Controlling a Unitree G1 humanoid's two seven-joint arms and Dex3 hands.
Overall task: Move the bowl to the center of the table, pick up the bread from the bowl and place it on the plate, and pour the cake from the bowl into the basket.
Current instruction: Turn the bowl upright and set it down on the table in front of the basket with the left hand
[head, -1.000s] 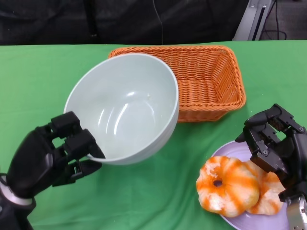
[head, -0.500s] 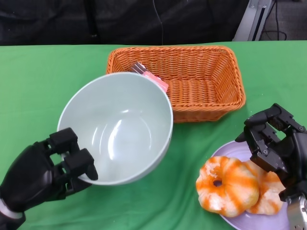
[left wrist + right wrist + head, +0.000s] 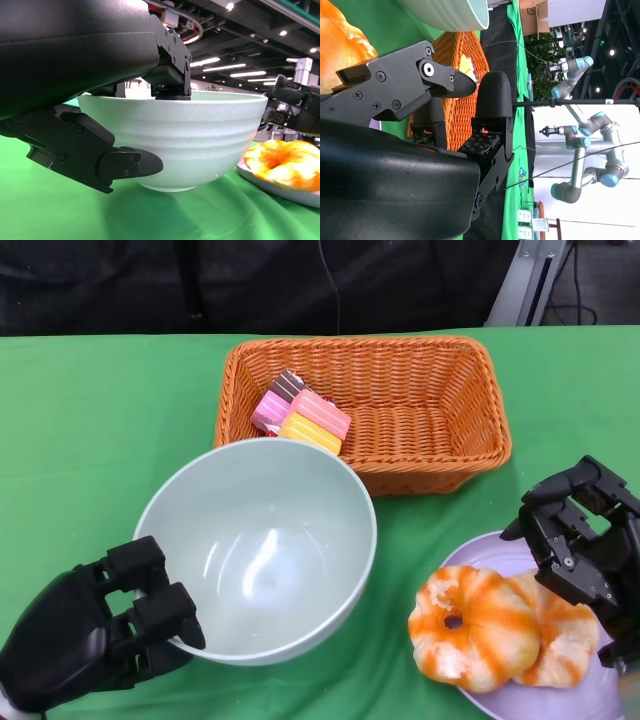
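The pale green bowl (image 3: 262, 545) stands level and empty on the green table, in front of the basket. My left hand (image 3: 95, 635) grips its near left rim, fingers over the edge. The left wrist view shows the bowl (image 3: 190, 140) upright on the cloth with my left hand (image 3: 100, 125) on its rim. The pink and yellow cake (image 3: 300, 415) lies in the left end of the orange wicker basket (image 3: 430, 405). Orange-and-white bread (image 3: 495, 628) sits on the lilac plate (image 3: 490, 552) at the lower right. My right hand (image 3: 580, 545) hovers beside the plate, empty, fingers closed.
The basket stands at the back centre, close behind the bowl. Green cloth lies bare to the left and far right (image 3: 580, 370). A dark curtain closes off the back edge. The right wrist view shows other robot arms (image 3: 580, 130) far beyond the table.
The bowl has come down from its tilt over the basket and now stands level nearer me. The cake now shows in the basket. My right hand has barely moved.
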